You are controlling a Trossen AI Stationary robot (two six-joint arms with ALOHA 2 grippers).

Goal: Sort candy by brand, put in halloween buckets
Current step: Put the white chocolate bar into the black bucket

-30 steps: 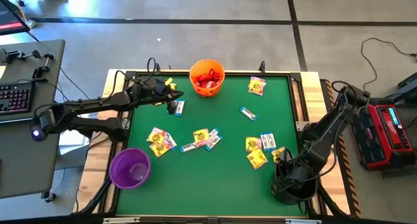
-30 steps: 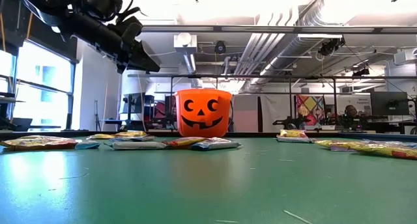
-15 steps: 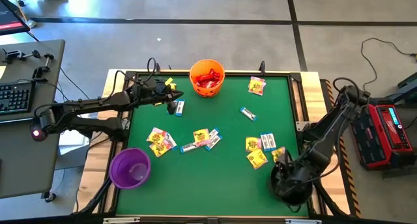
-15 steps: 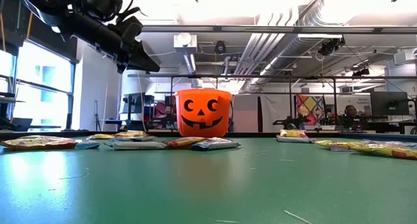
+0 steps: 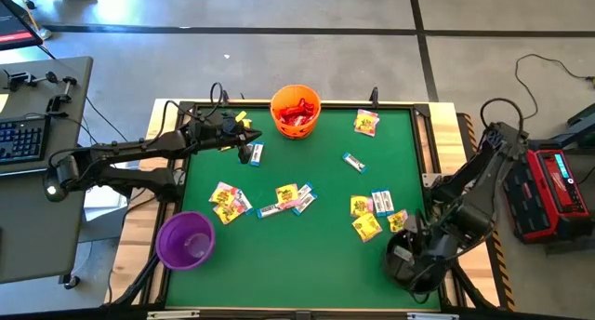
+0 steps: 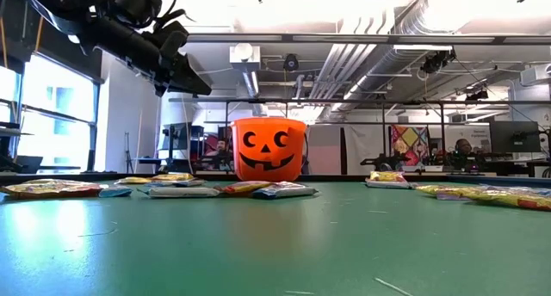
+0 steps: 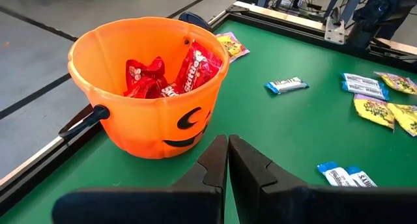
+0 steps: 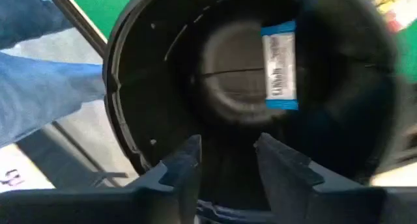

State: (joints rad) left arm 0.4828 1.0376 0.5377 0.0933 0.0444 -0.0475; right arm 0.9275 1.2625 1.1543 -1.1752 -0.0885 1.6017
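Now, right gripper (image 8: 225, 160): my jaws parted, empty, above black bucket (image 8: 150, 87); white-blue packet (image 8: 280, 66) lies inside.
Left gripper (image 7: 228, 160): my jaws closed, empty, beside orange pumpkin bucket (image 7: 140, 123) of red packets (image 7: 172, 71).

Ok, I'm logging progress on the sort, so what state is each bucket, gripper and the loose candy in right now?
orange pumpkin bucket: upright, red packets inside.
purple bucket: upright, looks empty.
black bucket: one white-blue packet inside.
left gripper: shut, empty, beside the orange pumpkin bucket.
right gripper: open, empty, over the black bucket.
loose candy: yellow and white-blue packets lying unsorted on the green table.
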